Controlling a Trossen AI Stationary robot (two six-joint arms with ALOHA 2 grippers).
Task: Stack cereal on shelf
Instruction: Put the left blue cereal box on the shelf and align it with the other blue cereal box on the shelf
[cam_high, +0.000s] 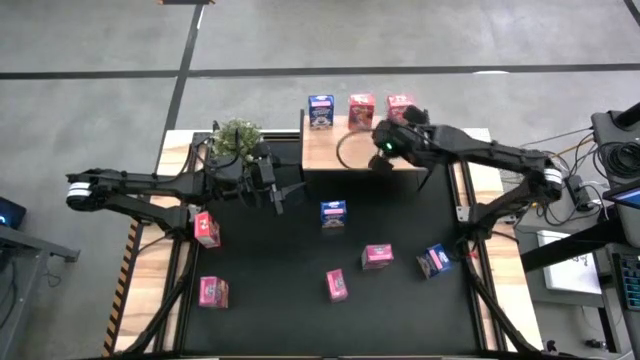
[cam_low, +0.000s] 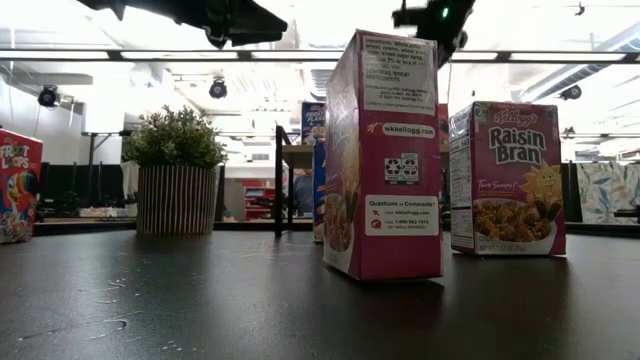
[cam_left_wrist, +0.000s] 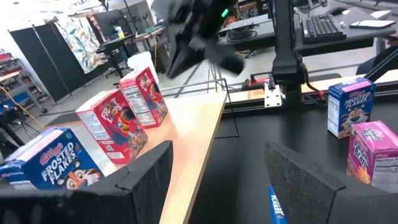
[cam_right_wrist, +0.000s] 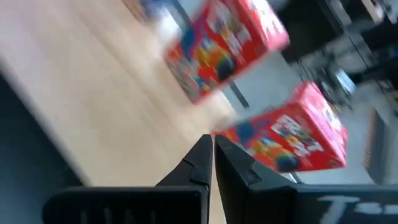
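The shelf (cam_high: 345, 155) is a pale wood board at the table's far edge. A blue cereal box (cam_high: 321, 112) and two red ones (cam_high: 361, 110) (cam_high: 400, 108) stand upright on it. Several more boxes stand on the black table, among them a blue one (cam_high: 333, 214), a pink one (cam_high: 377, 257) and a red one (cam_high: 207, 229). My right gripper (cam_right_wrist: 212, 149) is shut and empty over the board, close to the two red boxes (cam_right_wrist: 292, 140). My left gripper (cam_left_wrist: 217, 180) is open and empty, left of the shelf, pointing toward it.
A potted plant (cam_high: 236, 138) stands at the far left, just behind my left arm. Further boxes stand near the front: pink (cam_high: 337, 285), pink (cam_high: 213, 292), blue (cam_high: 433, 261). In the low view a pink box (cam_low: 385, 155) and a Raisin Bran box (cam_low: 510, 180) stand close.
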